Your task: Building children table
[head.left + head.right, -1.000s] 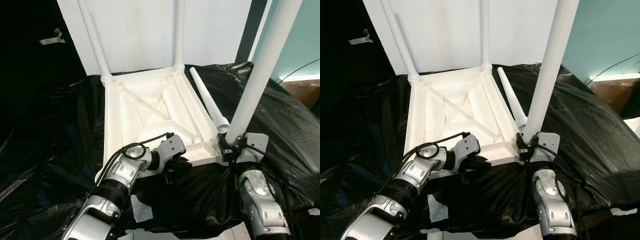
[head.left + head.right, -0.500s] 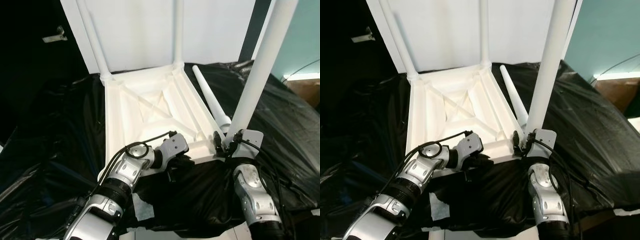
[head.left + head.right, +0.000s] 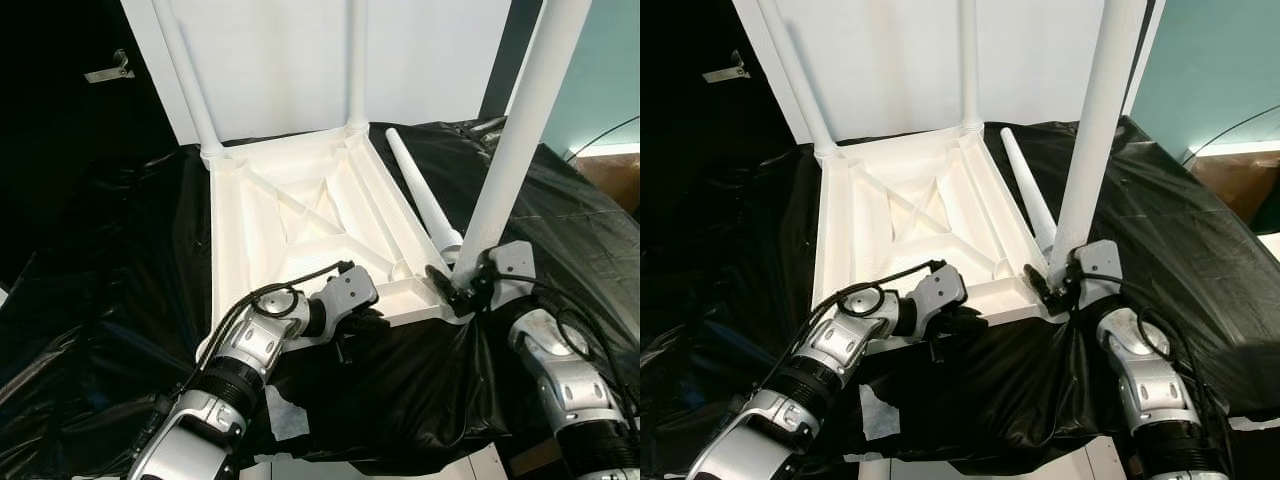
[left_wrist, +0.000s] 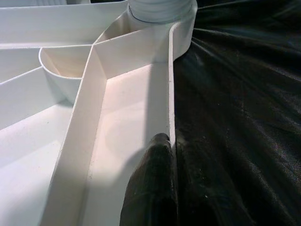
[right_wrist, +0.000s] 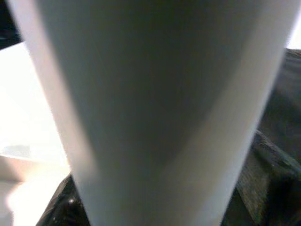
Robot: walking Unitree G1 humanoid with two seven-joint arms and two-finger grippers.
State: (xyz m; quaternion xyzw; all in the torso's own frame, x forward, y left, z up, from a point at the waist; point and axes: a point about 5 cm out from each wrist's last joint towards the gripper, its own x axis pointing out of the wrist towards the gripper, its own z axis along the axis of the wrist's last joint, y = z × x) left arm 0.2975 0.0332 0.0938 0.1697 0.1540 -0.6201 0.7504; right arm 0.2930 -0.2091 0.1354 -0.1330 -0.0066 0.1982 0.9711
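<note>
Here I am clamping my left gripper (image 3: 352,338) on the upturned tabletop's (image 3: 300,215) near rim to steady it while my right gripper (image 3: 462,291), closed around the leg (image 3: 510,150), is seating it upright in the corner.

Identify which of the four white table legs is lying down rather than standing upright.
The loose leg lying on the black sheet, beside the upturned table top. The other three stand upright at its corners, one held by the right gripper.

Bright, sharp head views; right wrist view blurred, glaring.
</note>
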